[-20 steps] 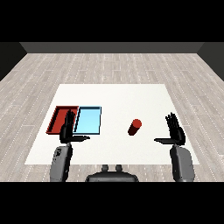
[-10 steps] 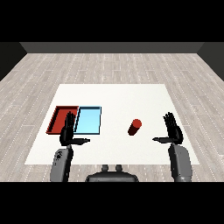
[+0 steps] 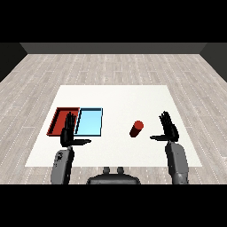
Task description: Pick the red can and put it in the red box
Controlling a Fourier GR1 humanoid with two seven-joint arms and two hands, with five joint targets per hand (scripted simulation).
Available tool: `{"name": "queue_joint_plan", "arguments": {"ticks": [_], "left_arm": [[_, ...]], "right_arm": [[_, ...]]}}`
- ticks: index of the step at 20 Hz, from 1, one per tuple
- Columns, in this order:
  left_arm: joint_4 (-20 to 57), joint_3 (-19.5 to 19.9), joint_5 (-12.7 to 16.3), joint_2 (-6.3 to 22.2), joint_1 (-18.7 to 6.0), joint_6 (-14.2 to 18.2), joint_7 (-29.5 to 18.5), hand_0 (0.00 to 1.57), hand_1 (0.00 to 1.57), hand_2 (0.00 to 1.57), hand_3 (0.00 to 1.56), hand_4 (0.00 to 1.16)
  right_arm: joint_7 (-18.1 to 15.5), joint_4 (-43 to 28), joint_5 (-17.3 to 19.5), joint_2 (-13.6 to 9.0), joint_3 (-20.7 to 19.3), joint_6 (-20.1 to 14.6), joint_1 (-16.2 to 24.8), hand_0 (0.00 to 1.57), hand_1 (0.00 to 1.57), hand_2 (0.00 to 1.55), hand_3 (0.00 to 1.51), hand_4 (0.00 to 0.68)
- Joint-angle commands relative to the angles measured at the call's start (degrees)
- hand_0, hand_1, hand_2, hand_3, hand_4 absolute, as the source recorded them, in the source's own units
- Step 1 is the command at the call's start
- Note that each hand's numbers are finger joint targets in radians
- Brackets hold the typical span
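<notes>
Your right hand [image 3: 169, 128] has slid inward toward the red can [image 3: 136, 128] since a second ago; half a second back it was already partway there, and it now sits nearer the can than before. Your left hand [image 3: 69, 134] has hardly shifted, and the can and both trays lie where they did.

Nearest you, both grey forearms come up from the lower corners. You have the left hand released, fingers straight and pointing away from you, thumb stretched out to the right; its fingertips overlap the right side of the red tray [image 3: 59, 119]. You have the right hand released too, fingers straight and raised, thumb pointing left toward the can, with a bare strip of desk [image 3: 115, 95] between thumb and can. Neither hand holds anything.

Farther out, the red can stands on the white desk, right of the trays and well apart from them, leaning slightly in the view. Red tray and light blue tray [image 3: 89, 122] lie side by side, touching, red on the left.
</notes>
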Motion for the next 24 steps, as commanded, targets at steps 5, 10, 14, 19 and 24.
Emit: {"name": "queue_joint_plan", "arguments": {"ticks": [5, 10, 14, 19, 24], "left_arm": [[3.7, 1.9, 1.6, 0.8, -1.0, -1.3, -3.2, 0.0, 0.0, 0.0, 0.0, 0.0], [0.3, 1.3, 2.8, 1.6, 1.9, -3.3, -1.6, 0.0, 0.0, 0.0, 0.0, 0.0], [0.3, 0.7, 0.8, 0.7, -2.7, 0.8, 2.5, 0.0, 0.0, 0.0, 0.0, 0.0], [0.9, -0.9, 0.2, -1.1, 0.5, 0.8, -1.4, 0.0, 0.0, 0.0, 0.0, 0.0], [1.9, 3.3, 4.4, 2.6, -3.5, -1.8, 1.6, 0.0, 0.0, 0.0, 0.0, 0.0]], "right_arm": [[-6.0, 9.1, 3.8, 2.9, 3.4, 0.0, -1.9, 0.0, 0.0, 0.0, 0.0, 0.0], [0.5, 7.7, 1.3, 4.0, 4.0, -1.6, -5.8, 0.0, 0.0, 0.0, 0.0, 0.0], [0.9, 5.2, 0.6, 6.5, 5.4, -2.1, -2.6, 0.0, 0.0, 0.0, 0.0, 0.0], [-5.1, 17.9, 1.8, 7.6, 4.9, -2.2, -9.1, 0.0, 0.0, 0.0, 0.0, 0.0], [-4.1, 16.4, 0.8, 4.6, 4.6, 0.4, -6.2, 0.0, 0.0, 0.0, 0.0, 0.0]]}}
